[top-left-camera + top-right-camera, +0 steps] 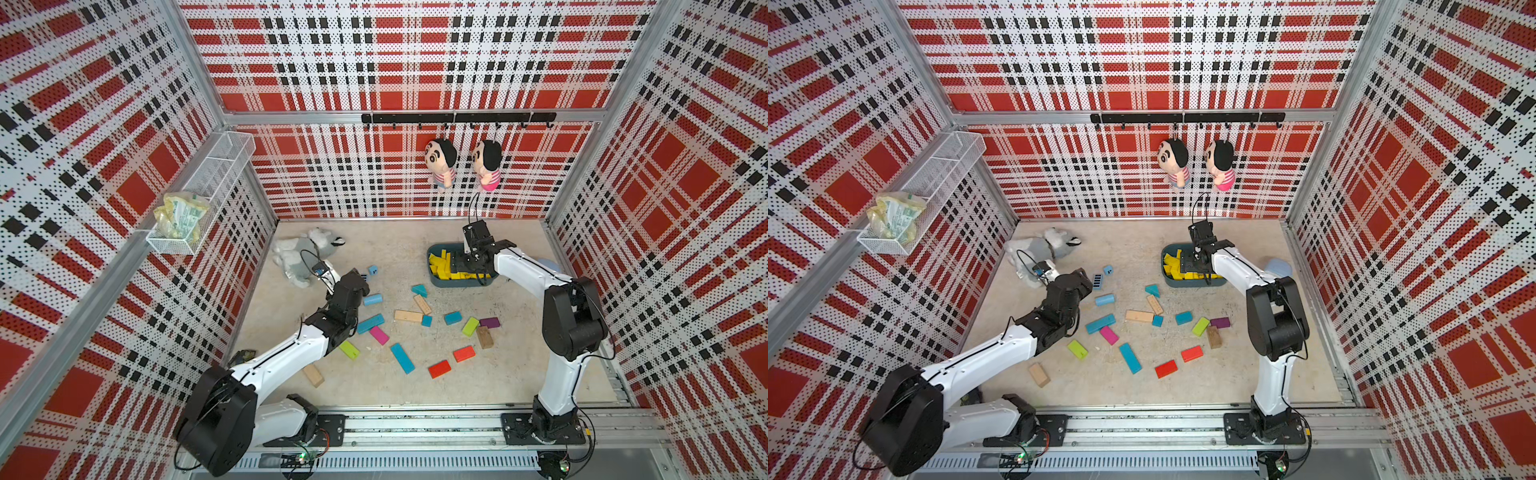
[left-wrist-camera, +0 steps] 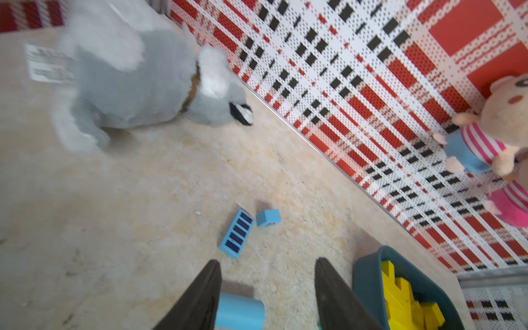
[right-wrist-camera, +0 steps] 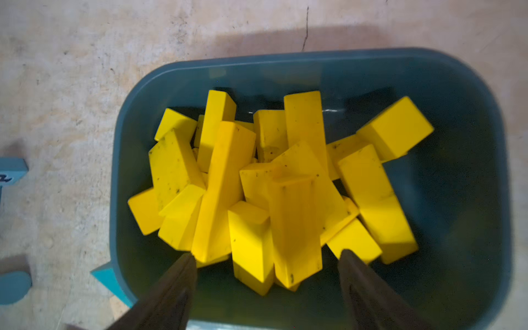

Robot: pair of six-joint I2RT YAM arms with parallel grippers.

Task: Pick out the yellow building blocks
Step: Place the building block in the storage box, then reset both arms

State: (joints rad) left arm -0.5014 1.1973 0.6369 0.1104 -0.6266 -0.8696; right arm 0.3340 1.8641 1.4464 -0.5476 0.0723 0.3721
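Hovering over the teal bin point(image 1: 457, 284) in both top views, the right gripper point(image 1: 469, 266) sits directly above the yellow building blocks point(image 1: 439, 262) piled inside. Its fingertips are hidden under the wrist there. Among the loose blocks on the desk point(image 1: 365, 390), nearer the arm bases than the teal bin, no yellow shows. Only teal, red, lime, pink, purple & tan show, so the sorting looks about done. Well apart from the teal bin, near the plush dog point(image 1: 299, 253), hangs the left gripper point(image 1: 360, 277).

Left wrist view: the left gripper point(image 2: 267, 262) has its jaws moderately apart w/ nothing between them. A light blue cylinder point(image 2: 240, 311) lies just beside one finger, cut off by the frame edge. The teal bin point(image 2: 368, 274) is only partly in shot.

Right wrist view: the right gripper point(image 3: 267, 255) has its jaws spread wide & grips nothing, which fits a drop-off pose over the teal bin point(image 3: 285, 57). The yellow building blocks point(image 3: 223, 185) lie heaped & crisscrossed inside. Lower layers & the exact count can't be made out.
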